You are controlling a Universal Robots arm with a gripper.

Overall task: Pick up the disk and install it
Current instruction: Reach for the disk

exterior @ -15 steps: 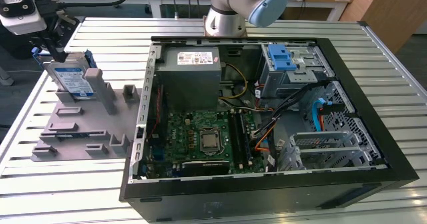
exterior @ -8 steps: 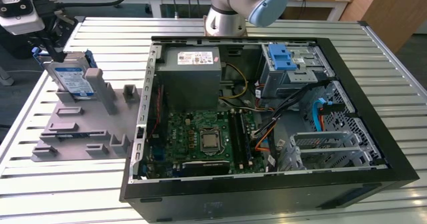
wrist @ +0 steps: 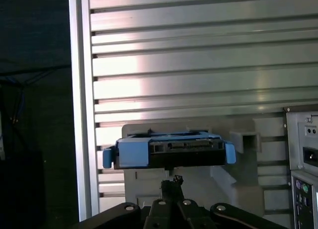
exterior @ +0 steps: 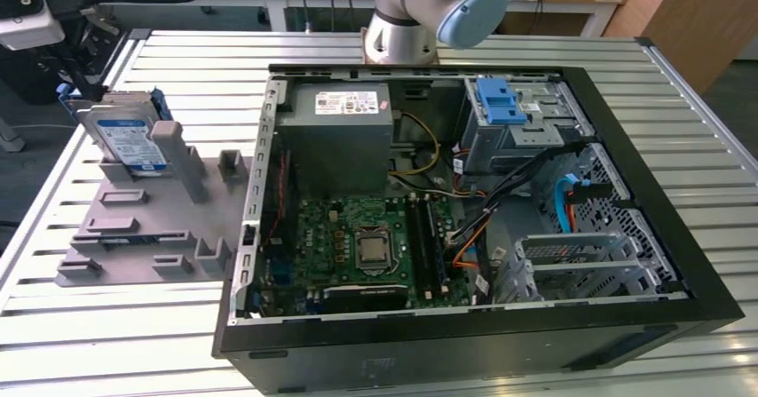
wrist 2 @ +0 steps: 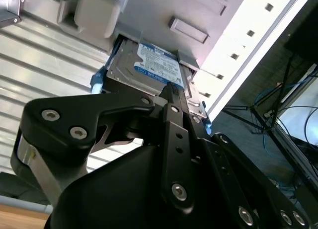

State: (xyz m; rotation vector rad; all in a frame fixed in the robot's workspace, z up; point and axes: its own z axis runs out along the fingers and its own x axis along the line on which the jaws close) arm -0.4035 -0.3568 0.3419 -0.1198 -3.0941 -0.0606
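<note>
The disk (exterior: pixel 127 139) stands on end in a slot of the grey fixture (exterior: pixel 142 233), at about 9 o'clock from the open case (exterior: pixel 474 330) in the exterior view. Its long axis runs up out of the slot, tipped back toward 11 o'clock. The white-and-blue label faces the camera, and a blue frame wraps the edges. In the first wrist view the connector end looks straight back at the gripper (wrist: pixel 171 181), so that short end is the one pointing up and away from the fixture.

The gripper sits right at that raised end. In both wrist views its black fingertips (wrist 2: pixel 171 92) meet in one narrow tip with nothing between them, so it is closed and holding nothing. The tip is at the middle of the disk's upper edge, but actual contact cannot be told. In the exterior view the black wrist hardware hangs at 11 o'clock from the disk, close above its top corner.

The case lies on its side on the slatted table (exterior: pixel 698 131). Inside it, the power supply (exterior: pixel 343 126) is at 10 o'clock, the board (exterior: pixel 367 237) at 8 and a blue latch (exterior: pixel 503 104) near 1. The arm (exterior: pixel 414 15) stands at 12 o'clock, beyond the case.
</note>
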